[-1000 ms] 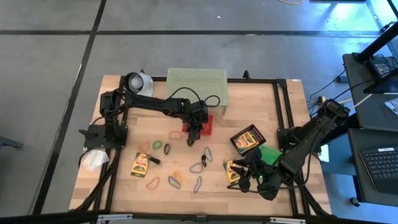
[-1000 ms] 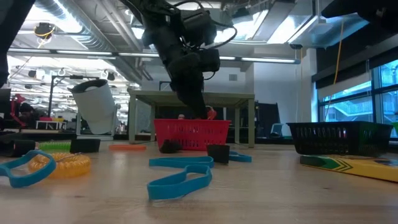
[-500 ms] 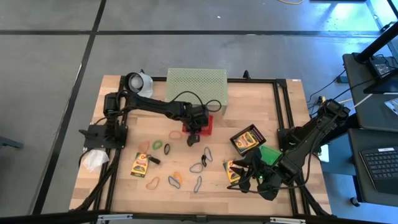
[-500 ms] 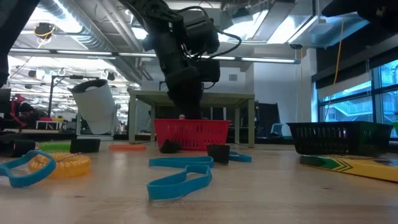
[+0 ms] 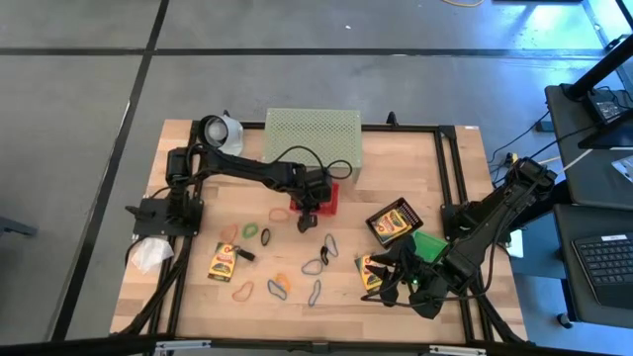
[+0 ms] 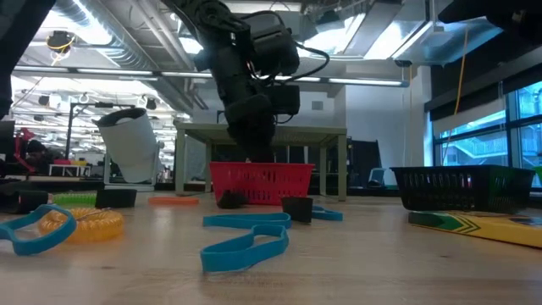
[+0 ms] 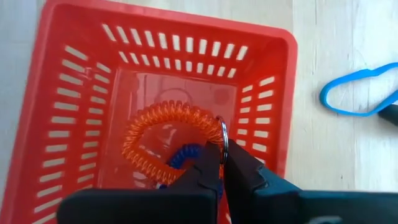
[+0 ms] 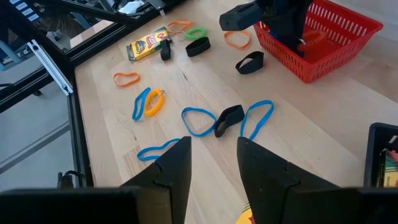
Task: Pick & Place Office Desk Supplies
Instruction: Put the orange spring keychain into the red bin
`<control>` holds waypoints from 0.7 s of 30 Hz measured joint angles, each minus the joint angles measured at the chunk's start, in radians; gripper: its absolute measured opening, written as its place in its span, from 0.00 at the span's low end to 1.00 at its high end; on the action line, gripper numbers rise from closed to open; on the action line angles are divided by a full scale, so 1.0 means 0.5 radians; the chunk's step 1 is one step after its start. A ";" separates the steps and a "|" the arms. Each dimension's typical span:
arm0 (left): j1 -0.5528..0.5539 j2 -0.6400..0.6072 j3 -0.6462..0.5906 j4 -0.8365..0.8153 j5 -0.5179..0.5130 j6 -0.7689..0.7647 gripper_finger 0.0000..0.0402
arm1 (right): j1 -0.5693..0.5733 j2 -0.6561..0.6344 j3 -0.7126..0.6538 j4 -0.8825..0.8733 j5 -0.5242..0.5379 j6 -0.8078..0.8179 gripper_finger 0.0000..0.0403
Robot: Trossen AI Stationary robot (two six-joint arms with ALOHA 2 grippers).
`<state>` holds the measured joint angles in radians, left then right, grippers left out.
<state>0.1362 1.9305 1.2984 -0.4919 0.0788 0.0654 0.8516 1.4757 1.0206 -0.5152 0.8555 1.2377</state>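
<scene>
My left gripper (image 7: pixel 222 157) reaches down into the red basket (image 7: pixel 273 93) at the table's middle (image 5: pixel 330 198) and is shut on an orange coil keychain (image 7: pixel 163 138). A blue coil (image 7: pixel 184 155) lies in the basket beside it. My right gripper (image 8: pixel 214 155) hangs open over the near right of the table (image 5: pixel 393 280), with nothing between its fingers. Blue, orange, black and green loops (image 8: pixel 198 121) lie scattered on the wood. Yellow-and-green crayon boxes lie at near left (image 5: pixel 226 262) and near right (image 5: pixel 371 272). My left gripper pinches the coil's metal ring (image 7: pixel 224 130) between its two fingertips. The fingers come from above, slanting down into the basket. The orange coil curls below the ring inside the basket; whether it rests on the basket's floor I cannot tell.
A pale green perforated shelf (image 5: pixel 314 133) stands behind the basket. A black basket with a crayon box (image 5: pixel 393 222) and a green box (image 5: pixel 428 245) sit at the right. A white wad (image 5: pixel 148 255) lies just inside the left edge. A black frame (image 5: pixel 450 178) borders the table.
My left gripper has sunk a little into the red basket, still shut. The orange coil, which showed above the basket's rim in the low view, is now below it.
</scene>
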 joint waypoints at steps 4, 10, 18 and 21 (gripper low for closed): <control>-0.013 0.000 0.000 -0.003 0.001 0.001 0.01 | 0.000 0.000 0.000 0.000 0.000 -0.002 0.32; -0.011 0.000 0.001 -0.011 0.000 -0.001 0.01 | 0.000 0.001 0.000 -0.001 -0.003 -0.003 0.32; -0.043 -0.001 0.000 -0.012 -0.018 -0.047 0.06 | 0.000 0.001 0.000 -0.001 -0.016 -0.008 0.32; -0.072 -0.003 0.001 -0.012 -0.019 -0.037 0.12 | 0.000 0.001 0.000 -0.001 -0.016 -0.008 0.32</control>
<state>0.1005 1.9291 1.2987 -0.4978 0.0691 0.0471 0.8516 1.4761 1.0206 -0.5156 0.8475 1.2335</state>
